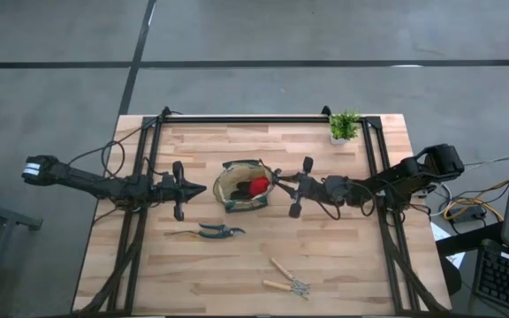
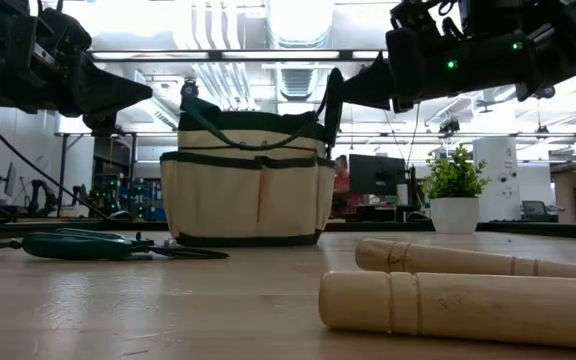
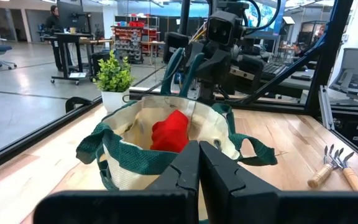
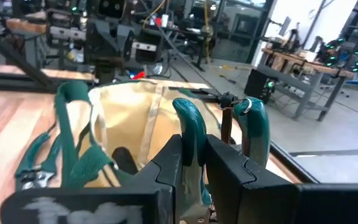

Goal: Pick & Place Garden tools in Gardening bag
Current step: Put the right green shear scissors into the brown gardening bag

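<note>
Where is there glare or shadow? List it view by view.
Low view: ceiling lights glare white; gardening bag backlit. High view: even light on the table. Right wrist view: bright background behind right gripper and pruning shears. Left wrist view: left gripper dark before the bag.

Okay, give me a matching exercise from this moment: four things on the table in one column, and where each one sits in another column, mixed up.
Things:
1. pruning shears with teal handles
2. second pruning shears
3. wooden-handled rakes
4. red glove-like item

Places:
A. inside the gardening bag
B. lying on the table in front of the left gripper
C. held in the right gripper at the bag's rim
D. near the table's front edge

Pairs: 1-C, 2-B, 3-D, 4-A
</note>
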Controlling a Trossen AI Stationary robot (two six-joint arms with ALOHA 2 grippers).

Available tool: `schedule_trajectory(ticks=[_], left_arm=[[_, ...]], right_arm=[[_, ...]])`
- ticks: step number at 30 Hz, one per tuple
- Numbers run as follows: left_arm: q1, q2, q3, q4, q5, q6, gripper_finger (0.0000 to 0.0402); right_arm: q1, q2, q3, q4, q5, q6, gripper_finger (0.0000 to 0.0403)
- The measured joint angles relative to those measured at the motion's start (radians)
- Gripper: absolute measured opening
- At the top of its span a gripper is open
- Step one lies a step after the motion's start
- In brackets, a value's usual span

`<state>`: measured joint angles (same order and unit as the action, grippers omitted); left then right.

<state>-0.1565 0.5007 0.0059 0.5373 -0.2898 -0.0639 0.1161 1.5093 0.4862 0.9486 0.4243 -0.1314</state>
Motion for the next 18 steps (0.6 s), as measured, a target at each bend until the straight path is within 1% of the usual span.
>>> schedule_trajectory(ticks=[6,13,18], left_arm=[[0.0,0.0,0.0,0.0,0.0,0.0,0.0012],[0.0,0.0,0.0,0.0,0.0,0.0,0.0012],[0.0,0.0,0.0,0.0,0.0,0.0,0.0012]], right_arm=[[-0.002,0.0,0.0,-0.053,-0.014,0.001,0.0052],[-0.01,0.0,0.0,-0.055,-0.006,0.005,0.0064],[-0.019,0.0,0.0,-0.073,-0.007,0.114,0.0084]])
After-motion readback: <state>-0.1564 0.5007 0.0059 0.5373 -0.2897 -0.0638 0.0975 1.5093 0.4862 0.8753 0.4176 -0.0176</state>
